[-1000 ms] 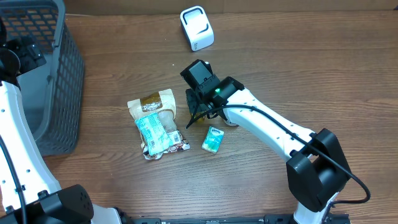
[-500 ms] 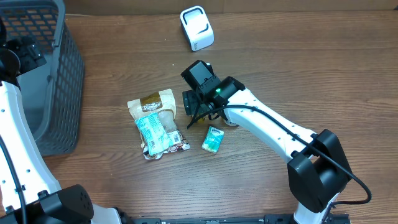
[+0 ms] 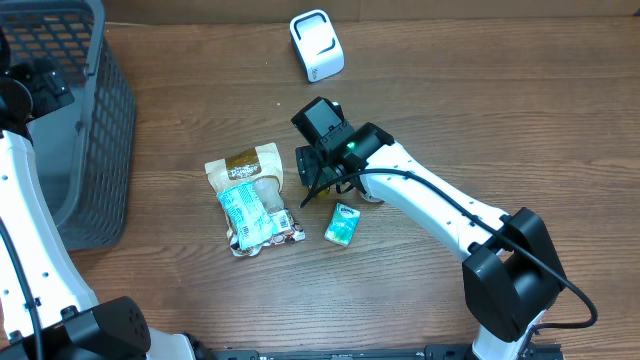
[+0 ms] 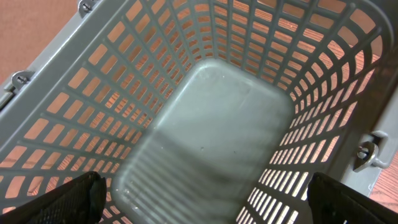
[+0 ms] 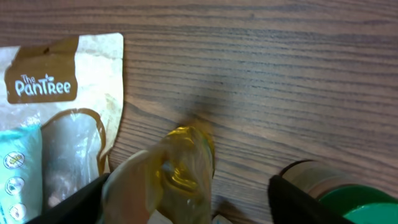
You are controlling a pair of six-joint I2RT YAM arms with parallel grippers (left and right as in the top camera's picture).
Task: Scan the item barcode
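Okay, right fingers (image 5: 81,205) apart astride the yellowish item (image 5: 186,163): centre it between them, clear of the pouch (image 5: 62,87) beside them, then close; left fingers (image 4: 74,199) apart.

- Right arm (image 3: 425,190): white rounded links, black joints, bulky black base (image 3: 510,275).
- Black cable (image 3: 460,208) runs along it; green light (image 3: 351,148) glows on the black wrist (image 3: 325,125).
- Left arm (image 3: 25,215): white, with a thin black wire (image 3: 24,285).
- Left gripper (image 4: 205,199): black fingers (image 4: 68,199).
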